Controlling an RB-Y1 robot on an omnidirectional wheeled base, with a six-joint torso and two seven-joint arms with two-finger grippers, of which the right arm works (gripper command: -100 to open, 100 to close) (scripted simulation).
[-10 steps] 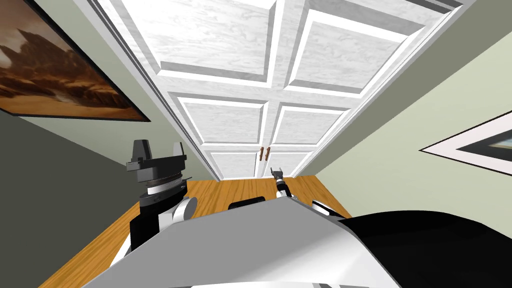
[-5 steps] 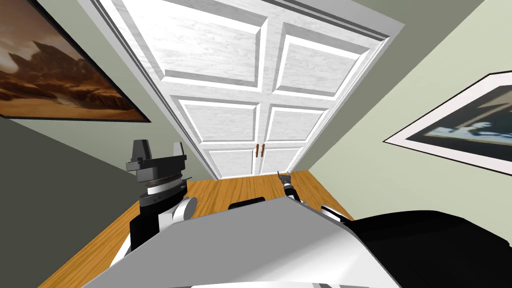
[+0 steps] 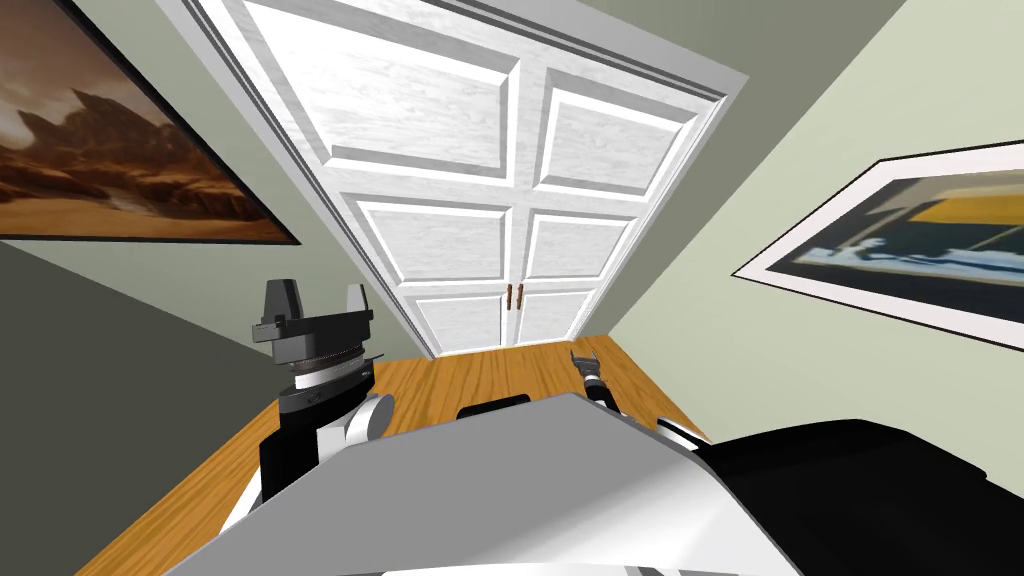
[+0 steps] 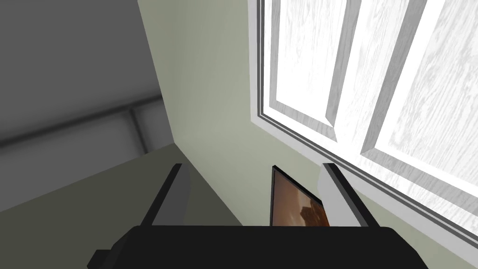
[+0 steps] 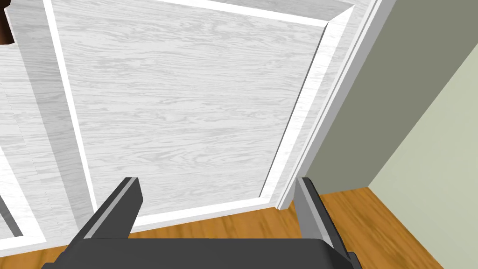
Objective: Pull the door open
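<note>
A white panelled double door (image 3: 500, 240) stands shut ahead, with two small brown handles (image 3: 514, 297) side by side at its middle seam. My right gripper (image 3: 583, 357) hangs low over the floor, right of the handles and apart from the door. In the right wrist view that gripper (image 5: 212, 201) is open, facing the lower panel of the right door leaf (image 5: 186, 107); a corner of a brown handle (image 5: 4, 28) shows at the picture's edge. My left gripper (image 3: 315, 300) is raised near the left wall, open (image 4: 256, 194), holding nothing.
The wooden floor (image 3: 480, 375) runs to the door's foot. Pale green walls close in on both sides, with a framed brown picture (image 3: 110, 170) on the left wall and a white-framed picture (image 3: 900, 240) on the right wall.
I have backed off from the door and turned; it looks smaller and its top frame is in view. My right gripper has drifted right, away from the handles. The left arm kept still.
</note>
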